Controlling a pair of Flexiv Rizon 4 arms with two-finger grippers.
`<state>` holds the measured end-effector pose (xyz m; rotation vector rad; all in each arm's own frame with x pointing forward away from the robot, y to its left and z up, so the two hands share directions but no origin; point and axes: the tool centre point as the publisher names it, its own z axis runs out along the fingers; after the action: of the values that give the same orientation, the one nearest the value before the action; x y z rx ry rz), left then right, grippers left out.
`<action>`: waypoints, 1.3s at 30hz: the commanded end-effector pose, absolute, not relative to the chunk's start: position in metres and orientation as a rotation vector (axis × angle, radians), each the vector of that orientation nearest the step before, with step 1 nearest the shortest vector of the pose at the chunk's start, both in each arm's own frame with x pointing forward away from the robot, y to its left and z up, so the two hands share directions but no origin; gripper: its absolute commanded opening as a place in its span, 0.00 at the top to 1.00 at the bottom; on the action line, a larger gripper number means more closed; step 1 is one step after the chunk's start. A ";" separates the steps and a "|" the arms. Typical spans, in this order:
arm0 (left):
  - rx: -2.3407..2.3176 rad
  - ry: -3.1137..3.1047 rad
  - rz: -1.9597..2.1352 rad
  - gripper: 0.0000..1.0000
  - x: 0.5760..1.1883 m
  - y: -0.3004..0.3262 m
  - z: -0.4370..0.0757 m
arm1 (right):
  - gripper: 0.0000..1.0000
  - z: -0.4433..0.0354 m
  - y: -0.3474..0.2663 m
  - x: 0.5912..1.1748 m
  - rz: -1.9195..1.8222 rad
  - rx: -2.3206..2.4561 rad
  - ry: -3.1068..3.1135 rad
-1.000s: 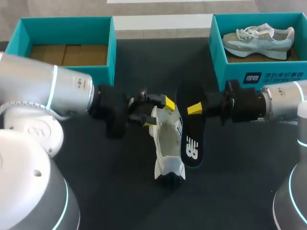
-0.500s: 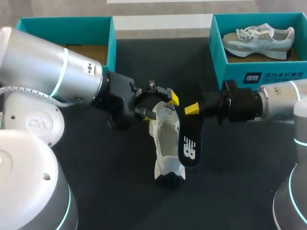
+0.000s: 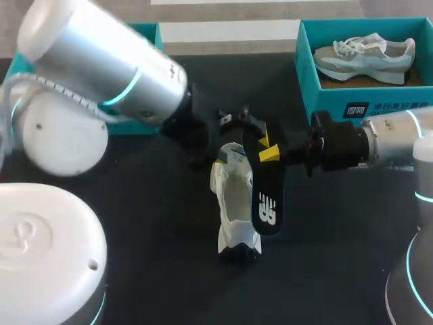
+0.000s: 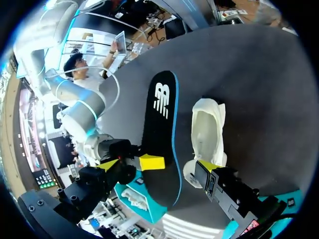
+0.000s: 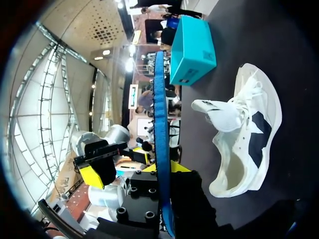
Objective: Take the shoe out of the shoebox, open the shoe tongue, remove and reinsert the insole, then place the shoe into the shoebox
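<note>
Shoeboxes two, shoes two: boxed shoe, loose shoe; insole one. Your right tool grips insole; left tool wide, now swung nearer it.

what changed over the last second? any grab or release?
The left arm swung up and rightward: the left gripper came from above the shoe and now stands open astride the insole's far end, not gripping it. The insole edged slightly toward the shoe. Unchanged: the right gripper is still shut on the insole; the shoe lies where it was; the other shoe stays in its box.
</note>
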<state>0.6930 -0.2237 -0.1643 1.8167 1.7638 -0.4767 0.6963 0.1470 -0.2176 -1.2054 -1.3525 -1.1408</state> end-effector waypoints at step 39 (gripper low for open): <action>2.128 2.147 0.233 0.00 0.686 -0.253 -0.163 | 1.00 -0.217 0.154 0.698 -1.093 -1.181 -1.358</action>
<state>0.6851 -0.2477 -0.1630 2.1073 2.1142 0.1633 0.6995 0.1518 -0.2169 -1.1776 -1.3575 -1.0913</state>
